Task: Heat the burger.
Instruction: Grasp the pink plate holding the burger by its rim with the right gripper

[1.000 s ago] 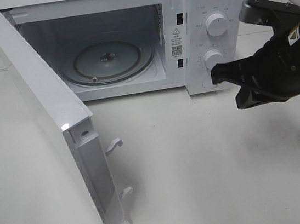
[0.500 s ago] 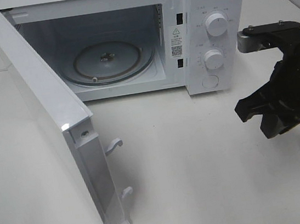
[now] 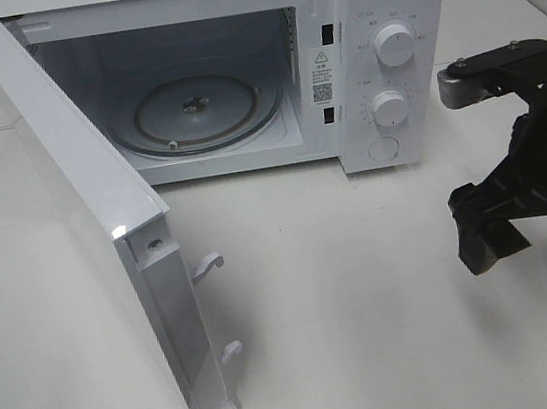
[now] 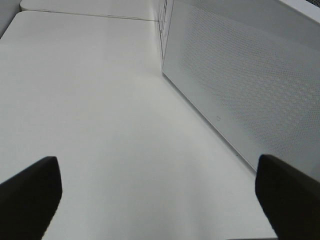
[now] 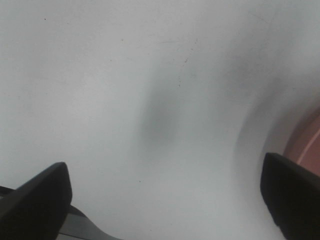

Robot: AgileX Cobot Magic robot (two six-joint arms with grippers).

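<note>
Burger is not visible in any view, so its place cannot be told. Only a sliver of a pink plate (image 5: pixel 306 145) shows, just beside the right gripper (image 3: pixel 487 229), and whether the burger sits on it cannot be seen.

A white microwave (image 3: pixel 384 8) stands at the back of a smooth, matte white table (image 3: pixel 367 303). Its door (image 3: pixel 80 190) hangs wide open toward the left, with two small white plastic latch hooks (image 3: pixel 206 266) jutting from its free edge. Inside, a round clear glass turntable (image 3: pixel 195 109) lies flat and bare. Two round white knobs (image 3: pixel 394 44) sit one above the other on the front panel.

The right gripper is black, hard and angular. It hangs above the table to the right of the microwave, its fingertips (image 5: pixel 35 195) spread wide with nothing between them. The left gripper (image 4: pixel 160 200) is likewise spread wide and empty, low over the table near the door's perforated mesh window (image 4: pixel 250 85).

Likely risks:
- The right gripper hangs close to the plate's rim, so a careless descent could strike or tip the plate.
- A burger is soft and stacked, so a hard squeeze from rigid fingers could crush the bun or slide the layers apart.
- Carrying it in, the arm could clip the cavity frame or the knobs.
- A sweep of the left arm could nudge the light door partly shut across the opening.
- A drop onto the glass turntable could rock it off centre.
</note>
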